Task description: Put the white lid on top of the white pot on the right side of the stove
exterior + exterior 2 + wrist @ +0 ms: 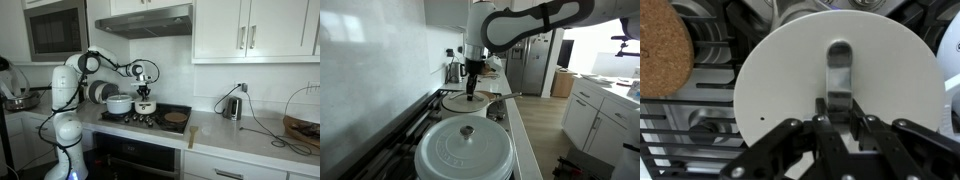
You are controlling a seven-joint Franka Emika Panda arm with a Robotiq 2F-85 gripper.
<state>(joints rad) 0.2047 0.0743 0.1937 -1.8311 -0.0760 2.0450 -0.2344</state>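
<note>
Where the arm [70, 95] reaches in from the left in an exterior view, the first item on the stove [150, 118] is a large white casserole [118, 102] with its own lid fitted; it is not the target. Immediately to its right stands the smaller white pot [145, 107], with the gripper [145, 90] directly above it. Further right a cork mat [176, 117] lies on the stove, apart from the pot. Beyond that a kettle [232, 106] stands on the bench [250, 138].

Wrist view: the white lid [890, 80] fills the centre of the frame, face-on to the camera. Its strap handle [840, 65] runs up and down the picture. The fingers [868, 128] are drawn in narrow around the middle of it, one each side, across the strap's long axis. Assessed as a hold on the handle.

Governing relation: lid, fingers and pot lie on one vertical line, lid immediately below the fingers, pot immediately below the lid. In an exterior view the lid lies flat over the pot, and what appears to be the pot's long handle [506, 97] projects to the right. Whether the lid is seated on the rim or a little clear of it cannot be determined. Judgement: no sideways correction looks necessary; what is left is a straight descent, if any, then release. Risk noted: an off-centre lid catching the rim.
</note>
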